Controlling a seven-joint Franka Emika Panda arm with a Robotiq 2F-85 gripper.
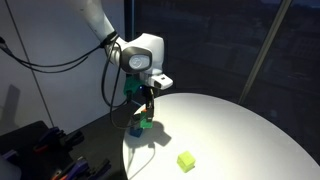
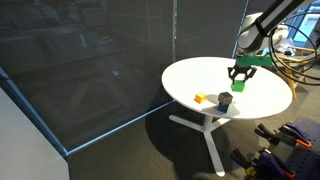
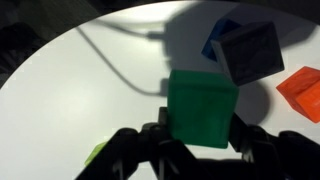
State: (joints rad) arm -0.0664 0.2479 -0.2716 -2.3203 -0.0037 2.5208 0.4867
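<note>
My gripper (image 3: 200,140) is shut on a green cube (image 3: 202,107) and holds it above the round white table (image 3: 80,90). In both exterior views the gripper (image 1: 146,100) (image 2: 239,76) hangs beside a stack near the table edge: a dark grey cube (image 3: 252,52) sits on a blue cube (image 3: 214,42). The stack also shows in the exterior views (image 1: 139,125) (image 2: 225,102). An orange block (image 3: 303,90) lies to the right of the stack in the wrist view. A yellow-green block (image 1: 186,160) lies apart on the table.
The table (image 2: 260,105) stands on a white pedestal with floor legs. Dark glass walls are behind it. Black cables hang from the arm (image 1: 60,55). Dark equipment (image 1: 40,150) sits beside the table edge.
</note>
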